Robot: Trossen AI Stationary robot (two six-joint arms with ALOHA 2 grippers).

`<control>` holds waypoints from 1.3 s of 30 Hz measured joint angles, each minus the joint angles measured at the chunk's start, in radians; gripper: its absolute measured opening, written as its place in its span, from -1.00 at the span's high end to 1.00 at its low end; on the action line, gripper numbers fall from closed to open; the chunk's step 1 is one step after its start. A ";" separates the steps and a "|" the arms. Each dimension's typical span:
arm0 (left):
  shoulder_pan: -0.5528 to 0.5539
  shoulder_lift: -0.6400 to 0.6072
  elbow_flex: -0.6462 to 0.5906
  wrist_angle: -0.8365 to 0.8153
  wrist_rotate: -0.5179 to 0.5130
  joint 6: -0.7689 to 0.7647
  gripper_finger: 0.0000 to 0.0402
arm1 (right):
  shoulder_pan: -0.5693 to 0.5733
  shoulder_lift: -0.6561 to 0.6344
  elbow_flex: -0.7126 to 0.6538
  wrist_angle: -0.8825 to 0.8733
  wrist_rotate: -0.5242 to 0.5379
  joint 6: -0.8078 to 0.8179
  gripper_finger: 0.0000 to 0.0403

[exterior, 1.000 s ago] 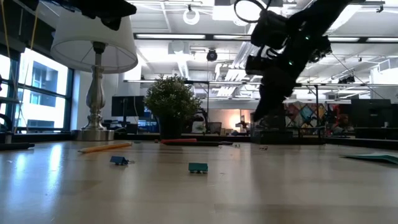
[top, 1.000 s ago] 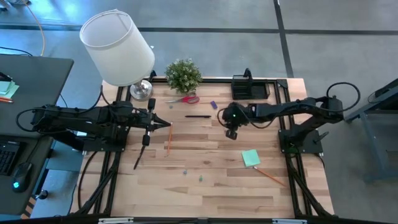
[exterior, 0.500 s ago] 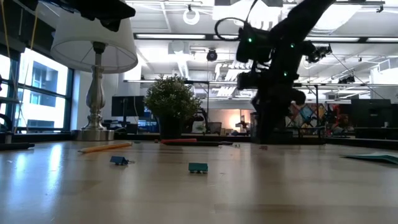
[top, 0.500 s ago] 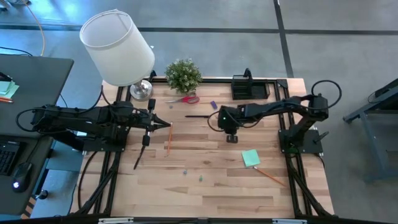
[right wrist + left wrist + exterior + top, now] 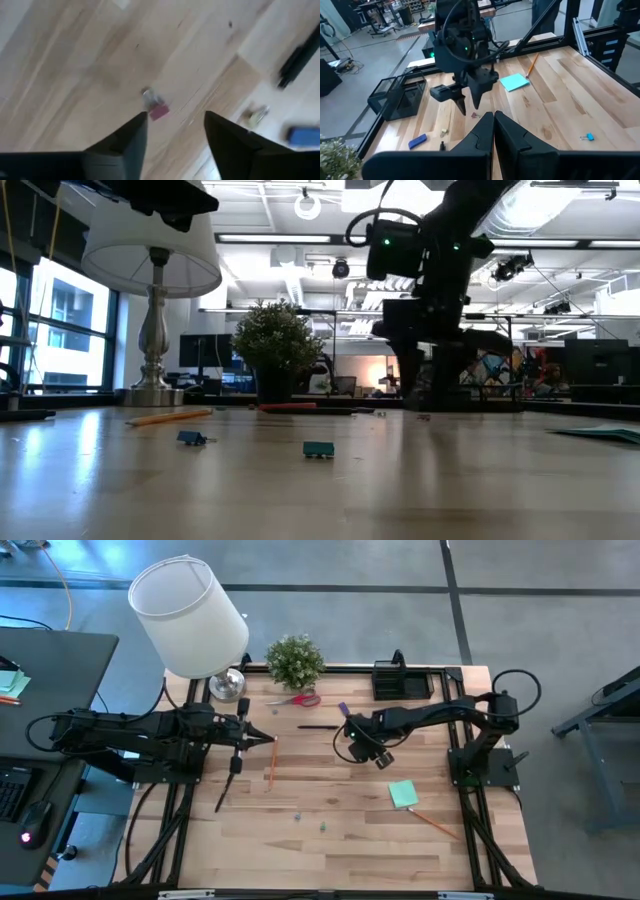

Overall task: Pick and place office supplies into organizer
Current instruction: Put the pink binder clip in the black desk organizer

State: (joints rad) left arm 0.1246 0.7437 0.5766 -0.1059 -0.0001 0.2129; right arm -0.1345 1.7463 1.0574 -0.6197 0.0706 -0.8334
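Right end effector (image 5: 359, 753) is hanging over the middle of the wooden bench (image 5: 340, 840), its two fingers (image 5: 125, 145) spread apart and gripping nothing; a small red clip (image 5: 158, 112) is lying on the wood between them, just ahead. Left end effector (image 5: 272, 740) is waiting at the bench's left side, its fingers pressed together and empty, near an orange pencil (image 5: 271, 766). Red-handled scissors (image 5: 297, 699), a dark pen (image 5: 317, 726) and a purple piece (image 5: 343, 708) are lying toward the back. A mint-green sticky-note pad (image 5: 403, 793) is sitting on the right. The black organizer (image 5: 402, 682) is standing at the back edge.
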 joint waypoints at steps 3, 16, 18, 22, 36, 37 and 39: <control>0.000 0.000 0.000 0.000 -0.013 0.000 1.00 | 0.005 0.029 0.022 -0.043 -0.014 -0.042 -0.13; 0.000 0.000 0.000 -0.005 -0.016 0.000 1.00 | 0.024 0.055 0.026 -0.051 0.001 -0.134 0.33; 0.000 0.000 0.000 -0.005 -0.016 0.000 1.00 | 0.028 0.054 0.026 -0.051 -0.001 -0.155 0.41; 0.000 0.000 0.000 -0.005 -0.016 0.000 1.00 | 0.031 0.054 0.026 -0.053 -0.003 -0.181 0.50; 0.000 0.000 0.000 -0.005 -0.016 -0.001 1.00 | 0.016 0.054 0.025 -0.038 -0.013 -0.212 0.35; 0.000 0.000 0.000 -0.005 -0.016 -0.001 1.00 | 0.015 0.054 0.025 -0.037 -0.016 -0.210 0.35; 0.000 0.000 0.000 -0.003 -0.015 -0.001 1.00 | 0.010 0.057 0.025 -0.038 -0.018 -0.206 0.37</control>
State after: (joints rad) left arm 0.1242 0.7441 0.5766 -0.1085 -0.0155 0.2119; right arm -0.1242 1.8029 1.0826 -0.6575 0.0525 -1.0397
